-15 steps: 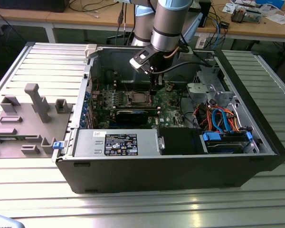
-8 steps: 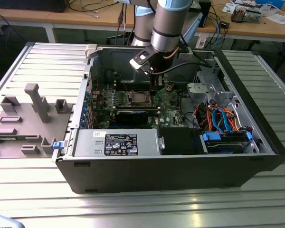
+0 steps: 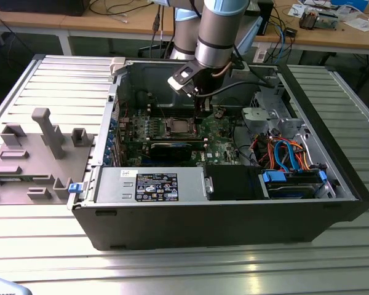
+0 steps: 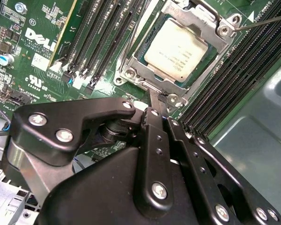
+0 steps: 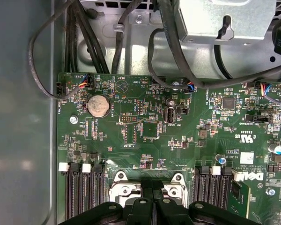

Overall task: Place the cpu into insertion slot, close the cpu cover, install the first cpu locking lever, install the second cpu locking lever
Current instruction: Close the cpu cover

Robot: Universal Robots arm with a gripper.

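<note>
A ribbed metal table [image 3: 184, 270] is covered in long parallel slats, and an open black computer case [image 3: 234, 215] is laid on its side in the middle of it. Beside the case, at the exterior view's left, a grey moulded fixture [image 3: 43, 147] with upright posts is set on the same slats. Behind the case, wooden desks [image 3: 80, 24] strewn with cables and small parts are seen, with a dark floor beneath them. Inside the case a green motherboard [image 3: 224, 132] is mounted flat against the case's floor panel, and a silver power supply [image 3: 150, 184] is fitted along the case's near wall. The insertion slot [image 3: 175, 127] is found on the motherboard inside the case; the cpu [image 4: 175, 49] is seated in it, and the cpu cover [image 4: 199, 21] is laid down around it. The gripper [image 4: 158, 96] is lowered into the case with its fingers pressed together, their tip brought against the cover's edge. A thin lever rod [image 4: 262, 21] is seen beside the cover.
</note>
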